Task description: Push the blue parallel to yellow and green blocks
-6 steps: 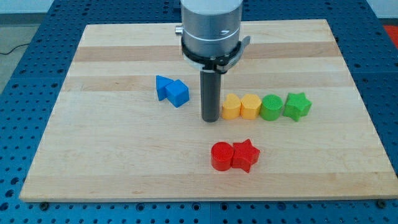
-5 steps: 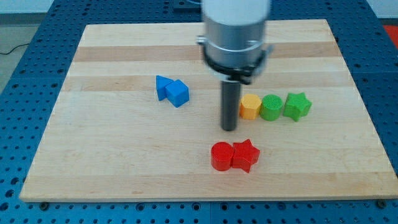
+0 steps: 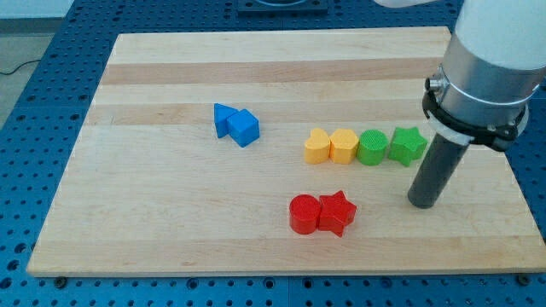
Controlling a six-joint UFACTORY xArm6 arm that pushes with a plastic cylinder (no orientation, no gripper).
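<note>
My tip [image 3: 423, 205] has swung from beside the yellow blocks [image 3: 331, 146] to below-right of the green star [image 3: 408, 144], touching no block; blue blocks [image 3: 235, 124] sit untouched well left of the row; pushing likely remains undone.

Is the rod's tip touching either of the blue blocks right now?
No, my tip is near the view's right edge, below the green star, with the blue blocks far off toward the view's left.
</note>
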